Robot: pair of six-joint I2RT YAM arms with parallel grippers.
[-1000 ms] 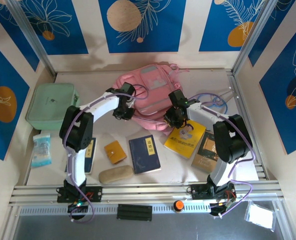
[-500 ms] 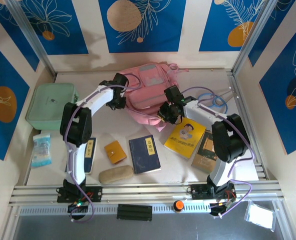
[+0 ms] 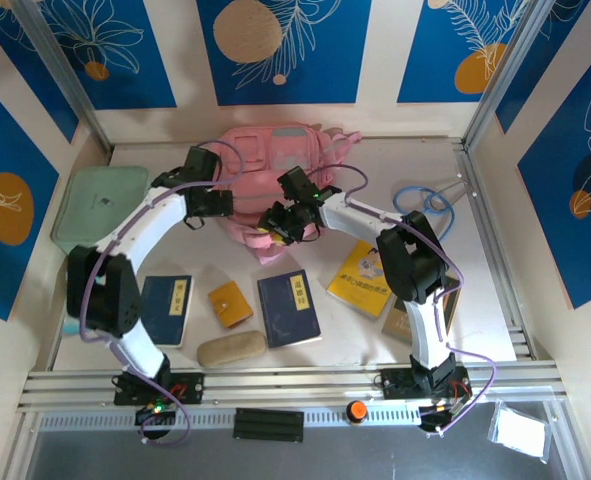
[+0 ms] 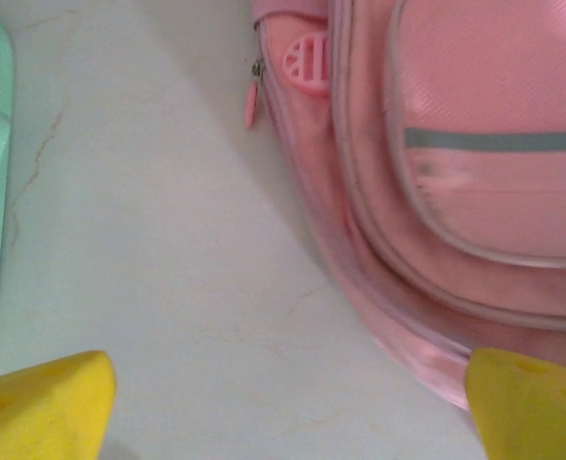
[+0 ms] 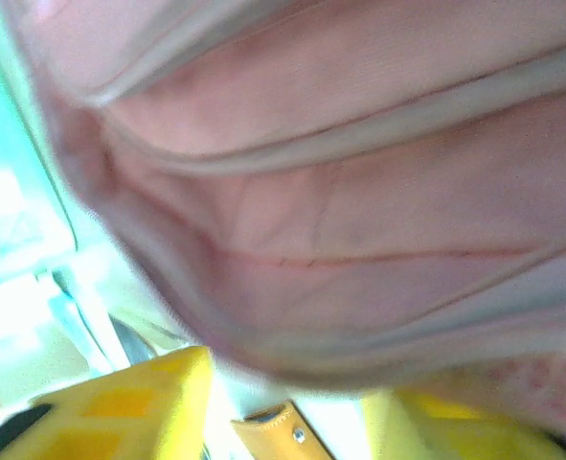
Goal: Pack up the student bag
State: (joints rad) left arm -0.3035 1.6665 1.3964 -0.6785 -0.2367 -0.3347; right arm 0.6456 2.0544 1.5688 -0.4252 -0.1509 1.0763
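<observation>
The left tool stands wide. In its wrist view the two yellow fingertips sit at opposite bottom corners, with only bare worktop between them, so it grips nothing. The student bag lies just right of this tool and ahead of it. The bag's rounded pink edge runs close past the right-hand fingertip, and I cannot tell whether the two touch. A pink zip pull hangs off the bag's side farther ahead of the tool and rests on the worktop. On the tool's other side, well apart, is the mint green zip case; its edge shows at the left border of the wrist view.

The right tool sits at the bag's near edge and points toward the left tool. The two tools are near each other, with the bag's near left corner between them. In the right wrist view its yellow fingers are parted partway. Blurred pink bag fabric hangs directly over them and covers part of the right-hand finger, and I cannot tell whether any fabric is caught. Through the gap, below the tool, shows a corner of an orange wallet.

From above, a blue notebook and a beige glasses case lie on the near side of the right tool. A yellow book lies nearer the right arm's base.
</observation>
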